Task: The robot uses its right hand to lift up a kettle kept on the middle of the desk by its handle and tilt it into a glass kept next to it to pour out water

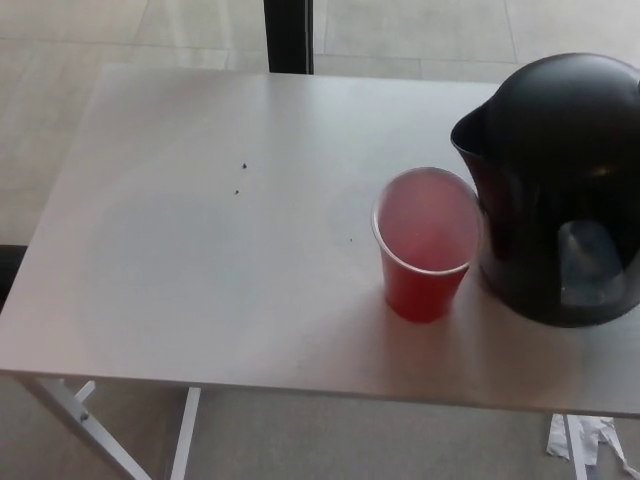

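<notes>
A pale grey table (pixel 200 260) fills most of the head view, its white metal legs (pixel 90 425) showing below the near edge at the left. The left part of the tabletop is bare apart from two tiny dark specks (pixel 241 178) a little left of centre. At the back, a dark vertical post (pixel 288 35) stands behind the far edge, with light floor tiles on either side of it. Right of centre stands a red cup (pixel 424 245), upright, its inside looking pale pink; whether there is liquid in it cannot be told. Just beside the cup, on its right and seeming to touch its rim, is the black kettle (pixel 560 180), lifted just off the tabletop near the right edge of the picture, with its spout pointing left above the cup's rim and a clear window low on its side. Its handle cannot be made out. On the floor under the table's right corner lies a scrap of white paper (pixel 588 440). Neither of the robot's hands appears, so nothing can be said about their fingers.
</notes>
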Robot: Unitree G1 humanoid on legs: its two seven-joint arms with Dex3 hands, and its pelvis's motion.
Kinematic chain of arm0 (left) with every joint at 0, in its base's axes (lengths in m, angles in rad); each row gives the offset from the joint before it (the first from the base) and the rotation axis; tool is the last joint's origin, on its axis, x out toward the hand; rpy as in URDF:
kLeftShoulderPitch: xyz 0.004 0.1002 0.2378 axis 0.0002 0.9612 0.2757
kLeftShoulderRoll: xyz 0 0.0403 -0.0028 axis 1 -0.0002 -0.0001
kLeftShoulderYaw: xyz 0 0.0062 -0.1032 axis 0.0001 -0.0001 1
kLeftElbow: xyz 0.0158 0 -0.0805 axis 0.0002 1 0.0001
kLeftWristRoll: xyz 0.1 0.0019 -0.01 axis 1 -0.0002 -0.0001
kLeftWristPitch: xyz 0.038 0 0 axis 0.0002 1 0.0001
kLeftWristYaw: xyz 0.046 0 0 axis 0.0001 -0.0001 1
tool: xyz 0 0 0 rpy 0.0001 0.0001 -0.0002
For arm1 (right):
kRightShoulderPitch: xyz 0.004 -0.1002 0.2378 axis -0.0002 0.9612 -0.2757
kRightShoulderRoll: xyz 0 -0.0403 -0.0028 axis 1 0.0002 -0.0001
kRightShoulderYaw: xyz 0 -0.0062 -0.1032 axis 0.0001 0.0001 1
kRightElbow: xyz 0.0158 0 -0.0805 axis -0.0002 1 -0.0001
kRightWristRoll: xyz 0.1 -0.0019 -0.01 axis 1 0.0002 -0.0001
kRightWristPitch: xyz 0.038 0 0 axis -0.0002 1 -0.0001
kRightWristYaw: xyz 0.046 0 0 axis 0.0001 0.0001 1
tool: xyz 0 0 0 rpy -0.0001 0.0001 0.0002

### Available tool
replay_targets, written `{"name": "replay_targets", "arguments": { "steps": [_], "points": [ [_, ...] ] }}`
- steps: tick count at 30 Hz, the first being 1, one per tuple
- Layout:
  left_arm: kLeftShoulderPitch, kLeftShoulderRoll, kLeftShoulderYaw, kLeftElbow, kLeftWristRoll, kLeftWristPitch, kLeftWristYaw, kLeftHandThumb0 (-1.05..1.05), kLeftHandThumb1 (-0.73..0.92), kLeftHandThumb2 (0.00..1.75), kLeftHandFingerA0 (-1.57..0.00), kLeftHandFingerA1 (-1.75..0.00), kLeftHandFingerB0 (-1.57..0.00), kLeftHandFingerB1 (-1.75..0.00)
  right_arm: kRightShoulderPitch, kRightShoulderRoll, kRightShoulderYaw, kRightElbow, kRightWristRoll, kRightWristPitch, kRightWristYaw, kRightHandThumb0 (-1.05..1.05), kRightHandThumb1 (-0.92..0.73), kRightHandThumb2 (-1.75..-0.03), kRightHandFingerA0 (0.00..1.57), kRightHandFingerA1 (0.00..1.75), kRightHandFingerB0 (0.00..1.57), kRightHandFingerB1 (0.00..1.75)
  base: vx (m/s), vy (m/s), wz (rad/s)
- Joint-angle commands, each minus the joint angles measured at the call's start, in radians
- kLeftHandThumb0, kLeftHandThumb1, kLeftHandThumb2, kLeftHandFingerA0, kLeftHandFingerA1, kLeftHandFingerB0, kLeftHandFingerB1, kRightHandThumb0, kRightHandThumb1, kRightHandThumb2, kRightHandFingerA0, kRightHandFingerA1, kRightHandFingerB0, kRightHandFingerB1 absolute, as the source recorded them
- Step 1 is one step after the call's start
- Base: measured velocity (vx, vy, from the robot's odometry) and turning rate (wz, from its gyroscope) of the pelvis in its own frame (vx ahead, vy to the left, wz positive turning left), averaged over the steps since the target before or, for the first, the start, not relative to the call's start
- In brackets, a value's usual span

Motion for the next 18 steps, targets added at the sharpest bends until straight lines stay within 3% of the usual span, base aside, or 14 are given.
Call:
{"name": "replay_targets", "arguments": {
  "steps": [1, 2, 6, 7, 8, 9, 11, 13, 14, 16, 17, 18],
  "points": [
    [-0.003, 0.021, 0.002, 0.010, -0.016, -0.008, 0.013, -1.05, 0.53, 1.30, -1.30, -0.91, -0.83, -1.44, -0.065, -0.014, 0.088, -0.061, -0.064, -0.193, 0.041, -0.35, -0.82, -0.71, 0.94, 1.68, 0.79, 1.49, 0.00, 0.000, 0.00],
    [-0.001, 0.017, 0.000, 0.001, -0.014, -0.009, 0.019, -1.05, 0.52, 1.30, -1.30, -0.92, -0.85, -1.45, -0.086, -0.019, 0.098, -0.055, -0.060, -0.213, 0.059, -0.19, -0.64, -1.05, 0.96, 1.66, 0.79, 1.49, 0.00, 0.000, 0.00],
    [-0.004, 0.020, 0.001, 0.004, -0.016, -0.008, 0.012, -1.05, 0.53, 1.30, -1.30, -0.92, -0.84, -1.44, -0.121, -0.030, 0.115, -0.050, -0.069, -0.197, 0.058, -0.13, -0.57, -1.13, 0.93, 1.66, 0.80, 1.46, 0.00, 0.000, 0.00],
    [-0.005, 0.021, 0.001, 0.006, -0.016, -0.009, 0.012, -1.05, 0.52, 1.29, -1.30, -0.91, -0.87, -1.45, -0.128, -0.031, 0.117, -0.056, -0.059, -0.172, 0.064, -0.12, -0.59, -1.10, 0.95, 1.66, 0.81, 1.44, 0.00, 0.000, 0.00],
    [-0.006, 0.021, 0.003, 0.004, -0.019, -0.006, 0.009, -1.05, 0.52, 1.29, -1.27, -0.95, -0.83, -1.43, -0.135, -0.031, 0.119, -0.065, -0.048, -0.148, 0.069, -0.25, -0.74, -0.85, 0.94, 1.66, 0.81, 1.43, 0.00, 0.000, 0.00],
    [-0.007, 0.021, 0.002, 0.003, -0.019, -0.005, 0.011, -1.05, 0.52, 1.29, -1.28, -0.92, -0.88, -1.44, -0.142, -0.031, 0.122, -0.073, -0.041, -0.131, 0.071, -0.19, -0.66, -0.95, 0.95, 1.66, 0.82, 1.44, 0.00, 0.000, 0.00],
    [-0.013, 0.022, -0.004, 0.005, -0.013, -0.006, 0.022, -1.05, 0.54, 1.31, -1.29, -0.93, -0.84, -1.44, -0.156, -0.032, 0.128, -0.088, -0.035, -0.106, 0.076, -0.25, -0.75, -0.80, 0.97, 1.64, 0.83, 1.44, 0.00, 0.000, 0.00],
    [-0.014, 0.023, -0.008, 0.007, -0.009, -0.009, 0.024, -1.05, 0.54, 1.31, -1.29, -0.93, -0.84, -1.44, -0.159, -0.033, 0.130, -0.087, -0.038, -0.110, 0.079, -0.25, -0.75, -0.80, 0.97, 1.64, 0.83, 1.44, 0.00, 0.000, 0.00],
    [-0.015, 0.025, -0.008, 0.009, -0.011, -0.009, 0.022, -1.05, 0.66, 1.09, -1.32, -0.95, -0.90, -1.37, -0.167, -0.043, 0.140, -0.082, -0.051, -0.126, 0.089, -0.30, -0.80, -0.75, 0.96, 1.64, 0.80, 1.46, 0.00, 0.000, 0.00],
    [-0.018, 0.029, -0.005, 0.010, -0.015, -0.005, 0.024, -1.05, 0.67, 1.07, -1.31, -0.95, -0.91, -1.36, -0.182, -0.056, 0.152, -0.063, -0.062, -0.151, 0.107, -0.36, -0.83, -0.72, 0.90, 1.65, 0.79, 1.48, 0.00, 0.000, 0.00],
    [-0.019, 0.031, -0.006, 0.011, -0.015, -0.006, 0.024, -1.05, 0.67, 1.07, -1.31, -0.95, -0.91, -1.36, -0.184, -0.062, 0.155, -0.069, -0.064, -0.135, 0.111, -0.36, -0.83, -0.72, 0.90, 1.65, 0.79, 1.48, 0.00, 0.000, 0.00],
    [-0.018, 0.031, -0.005, 0.006, -0.017, -0.005, 0.023, -1.05, 0.50, 1.29, -1.28, -0.90, -0.88, -1.46, -0.194, -0.081, 0.165, -0.064, -0.073, -0.147, 0.130, -0.34, -0.84, -0.70, 0.97, 1.64, 0.80, 1.49, 0.00, 0.000, 0.00]
  ]
}}
